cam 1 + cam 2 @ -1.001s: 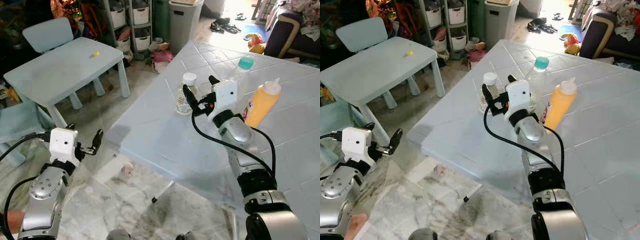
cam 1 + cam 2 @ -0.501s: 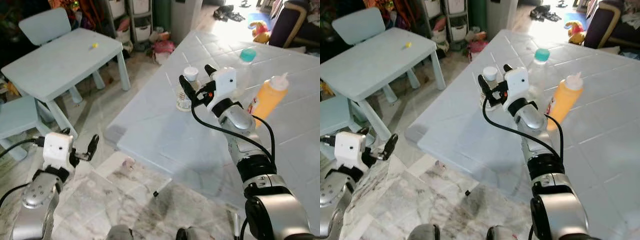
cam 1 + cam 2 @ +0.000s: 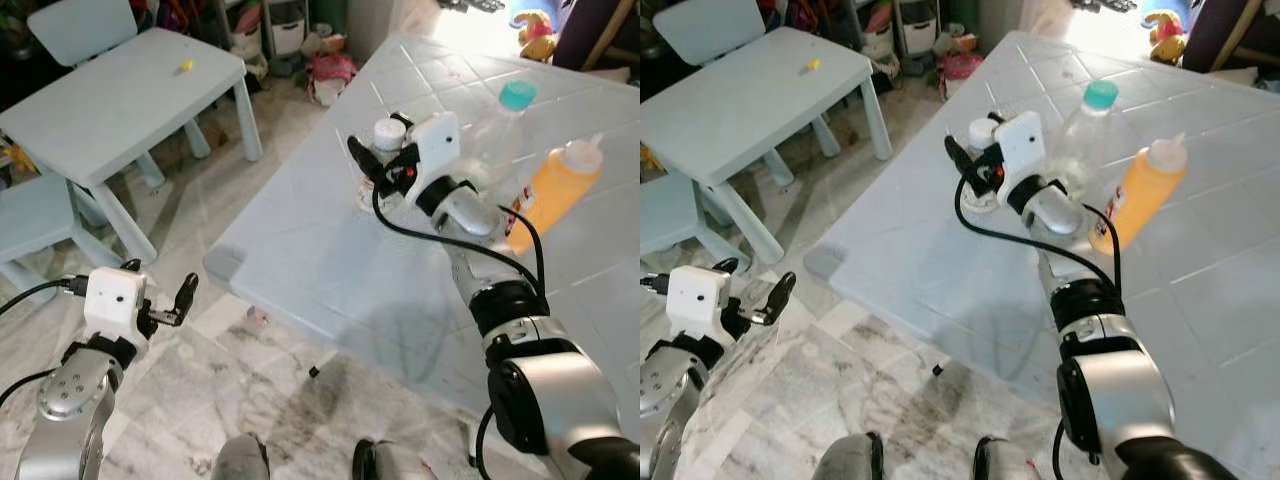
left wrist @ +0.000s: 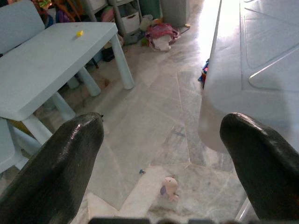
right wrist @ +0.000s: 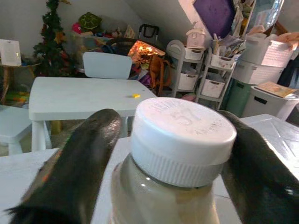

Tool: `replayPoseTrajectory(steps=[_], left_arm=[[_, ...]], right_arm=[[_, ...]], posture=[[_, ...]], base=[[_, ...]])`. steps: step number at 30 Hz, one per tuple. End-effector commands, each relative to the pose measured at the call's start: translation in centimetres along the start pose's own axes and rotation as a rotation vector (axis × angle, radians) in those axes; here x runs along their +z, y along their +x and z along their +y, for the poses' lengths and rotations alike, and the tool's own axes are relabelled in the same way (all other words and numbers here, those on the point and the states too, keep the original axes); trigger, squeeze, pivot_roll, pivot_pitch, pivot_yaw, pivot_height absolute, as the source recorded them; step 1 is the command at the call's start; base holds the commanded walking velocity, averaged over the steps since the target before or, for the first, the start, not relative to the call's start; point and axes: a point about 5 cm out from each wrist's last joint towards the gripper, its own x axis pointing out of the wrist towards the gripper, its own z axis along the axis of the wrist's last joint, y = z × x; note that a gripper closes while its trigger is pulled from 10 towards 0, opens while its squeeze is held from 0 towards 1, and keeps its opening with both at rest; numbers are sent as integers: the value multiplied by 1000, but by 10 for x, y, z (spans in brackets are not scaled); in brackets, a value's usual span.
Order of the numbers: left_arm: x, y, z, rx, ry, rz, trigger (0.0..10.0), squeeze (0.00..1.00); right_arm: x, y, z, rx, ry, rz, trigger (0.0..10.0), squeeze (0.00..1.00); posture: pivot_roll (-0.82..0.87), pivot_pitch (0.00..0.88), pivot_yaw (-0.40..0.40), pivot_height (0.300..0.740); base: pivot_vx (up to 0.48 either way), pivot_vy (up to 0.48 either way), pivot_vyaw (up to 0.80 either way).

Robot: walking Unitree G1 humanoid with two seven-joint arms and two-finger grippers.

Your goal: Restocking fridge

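Note:
A small clear jar with a white screw cap stands near the left edge of the pale blue tiled table. My right gripper is open and straddles the jar's cap, one black finger on each side. Behind my right wrist stand a clear bottle with a teal cap and an orange squeeze bottle. My left gripper hangs open low over the marble floor, beside the table's corner, with nothing between its fingers.
A low pale blue children's table with a small yellow piece stands to the left, with a matching chair behind it and a stool in front. Storage shelves and a pink bundle lie beyond. My feet stand near the table edge.
The view has shifted as I bent closer. My right gripper has moved forward until its fingers flank the jar's cap. The left arm has dropped lower.

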Motion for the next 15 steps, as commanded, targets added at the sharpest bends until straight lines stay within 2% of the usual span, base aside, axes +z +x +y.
replayPoseTrajectory(steps=[1,6,8,13,15], left_arm=[[1,0,0,-3,13,8,10000,0],[1,5,-1,-8,12,3,10000,0],[-2,12,-1,17,12,28,10000,0],[-4,18,0,45,11,37,10000,0],[-3,23,0,66,14,32,10000,0]], right_arm=[[3,1,-2,7,-22,-7,0,0],[4,-3,-7,-19,-57,-18,0,0],[3,-6,-9,-29,-60,-16,0,0],[1,-9,-7,-38,-28,-16,0,0],[-1,-13,-1,-47,28,-25,0,0]], posture=[[175,168,42,740],[161,142,39,740],[147,115,32,740],[137,93,25,740],[132,78,13,740]], base=[[0,0,0],[0,0,0],[0,0,0],[0,0,0],[0,0,0]])
